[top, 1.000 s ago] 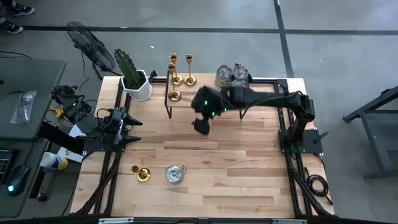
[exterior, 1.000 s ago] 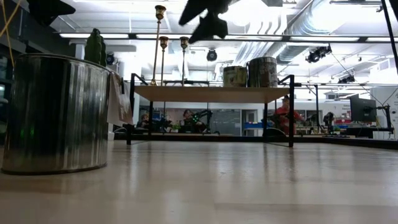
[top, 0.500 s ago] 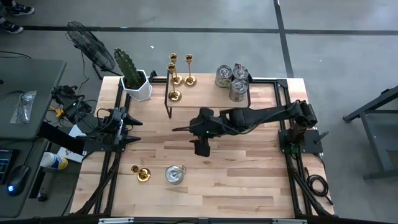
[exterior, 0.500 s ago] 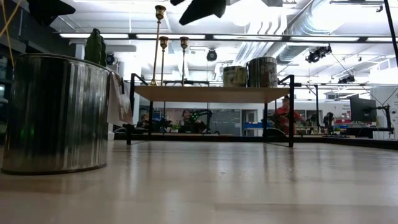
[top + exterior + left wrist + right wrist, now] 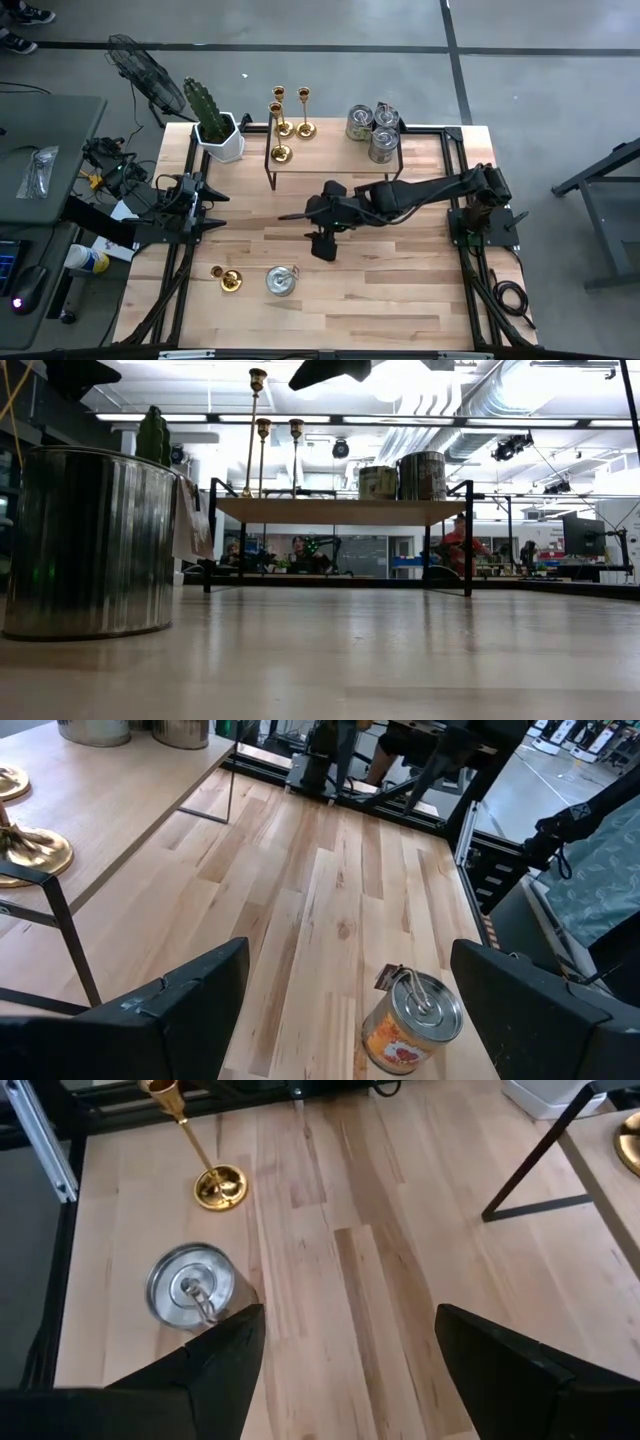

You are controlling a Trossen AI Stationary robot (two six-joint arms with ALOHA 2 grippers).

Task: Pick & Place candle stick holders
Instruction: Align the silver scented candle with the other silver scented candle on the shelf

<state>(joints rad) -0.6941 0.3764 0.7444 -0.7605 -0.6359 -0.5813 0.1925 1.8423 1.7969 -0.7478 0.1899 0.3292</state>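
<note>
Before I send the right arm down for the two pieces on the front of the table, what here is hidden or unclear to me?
- Gold candlestick: its top is cut off by the right wrist view's edge.
- Silver holder: low view's left edge crops it, and it blocks the gold one behind.
- Right tool: low view shows only a dark piece at the top edge.
- Raised shelf: the silver holders' far sides are unseen.

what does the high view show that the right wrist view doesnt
Only the high view shows the cactus, the three gold candlesticks and three silver holders on the raised shelf, the left gripper waiting open at the table's left edge, and the whole right arm reaching over the table's middle.

Only the right wrist view shows the right gripper from behind its own open, empty fingers.

Both show the gold candlestick and the silver holder beside it on the table.
</note>
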